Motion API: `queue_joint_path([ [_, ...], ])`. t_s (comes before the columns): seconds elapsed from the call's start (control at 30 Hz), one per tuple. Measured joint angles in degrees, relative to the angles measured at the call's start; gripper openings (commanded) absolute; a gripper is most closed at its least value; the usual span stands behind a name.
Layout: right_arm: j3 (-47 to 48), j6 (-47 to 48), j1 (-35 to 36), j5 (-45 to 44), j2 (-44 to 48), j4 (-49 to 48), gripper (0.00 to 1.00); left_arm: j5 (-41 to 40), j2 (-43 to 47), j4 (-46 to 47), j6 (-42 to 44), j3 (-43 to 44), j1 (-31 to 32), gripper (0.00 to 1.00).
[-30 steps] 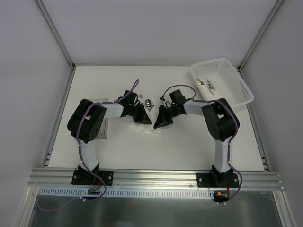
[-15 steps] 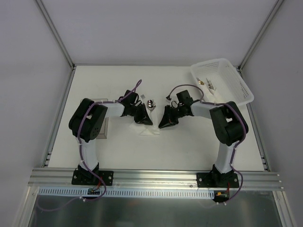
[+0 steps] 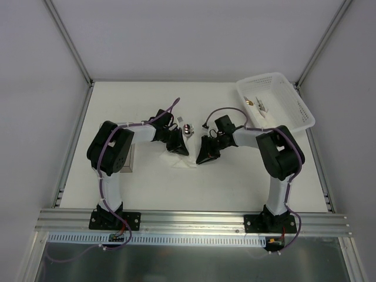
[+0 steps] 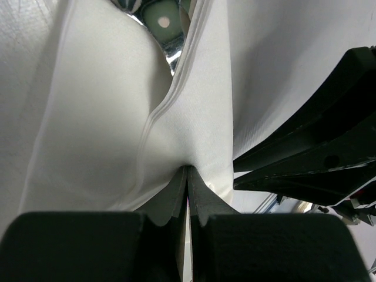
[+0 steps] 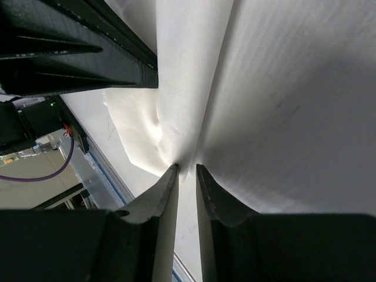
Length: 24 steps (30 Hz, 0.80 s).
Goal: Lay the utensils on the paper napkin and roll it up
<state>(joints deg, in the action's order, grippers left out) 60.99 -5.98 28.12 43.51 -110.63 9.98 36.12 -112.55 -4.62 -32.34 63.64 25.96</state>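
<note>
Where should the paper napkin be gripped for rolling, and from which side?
Probably a pinched-up fold of the paper napkin, taken from above, one gripper per side: the thin, limp sheet offers no firmer part. The left gripper holds such a fold.

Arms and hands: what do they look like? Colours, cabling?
Both the left arm and right arm have white links, bulky black joint housings and a purple cable alongside. The left hand and right hand are matte black wedges.
</note>
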Motion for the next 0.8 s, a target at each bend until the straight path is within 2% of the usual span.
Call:
queue_joint_path([
  [0.57,-3.80,-8.09,6.93,1.84,-0.52,-8.09,0.22,2.21,-0.70,-3.74,3.34,1.16,-0.02,0.00],
  [0.67,-4.04,-7.63,5.95,1.95,1.29,-6.47,0.22,2.38,-0.83,-3.78,3.58,1.27,-0.02,0.00],
  [0.8,-2.62,-7.17,1.18,1.92,5.25,-5.51,0.21,2.49,-1.25,-4.20,4.04,1.66,-0.02,0.00],
])
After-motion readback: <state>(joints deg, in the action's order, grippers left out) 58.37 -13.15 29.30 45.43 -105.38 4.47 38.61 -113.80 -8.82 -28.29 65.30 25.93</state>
